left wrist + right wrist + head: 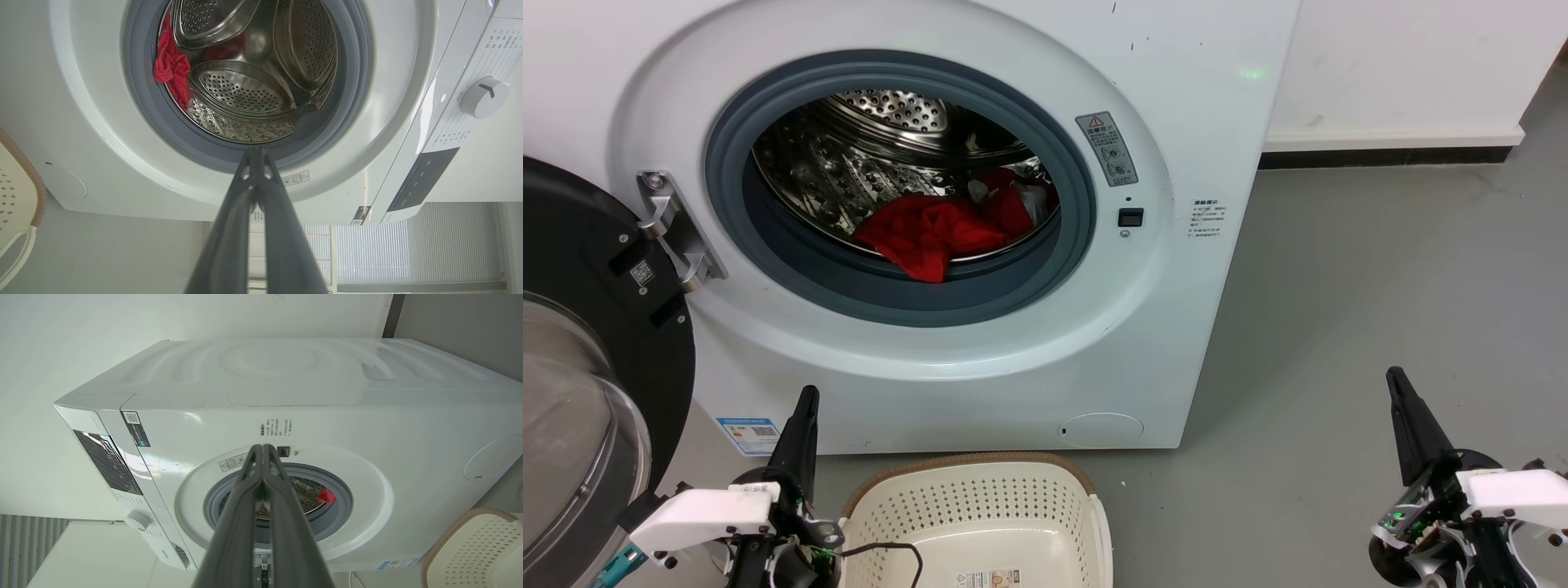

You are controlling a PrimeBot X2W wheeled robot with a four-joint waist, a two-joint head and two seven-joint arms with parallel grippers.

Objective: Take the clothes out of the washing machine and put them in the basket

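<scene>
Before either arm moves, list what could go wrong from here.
1. The open door stands near the left fingers; a wide swing might hit it.
2. The clothes lie bunched, one fold over the grey seal; a shallow pinch may leave some behind.
3. A black cable crosses the basket; dropped fabric could snag on it.

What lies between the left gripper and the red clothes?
In the head view, between the left gripper and the clothes lie the white front of the washing machine and its grey door seal.
</scene>
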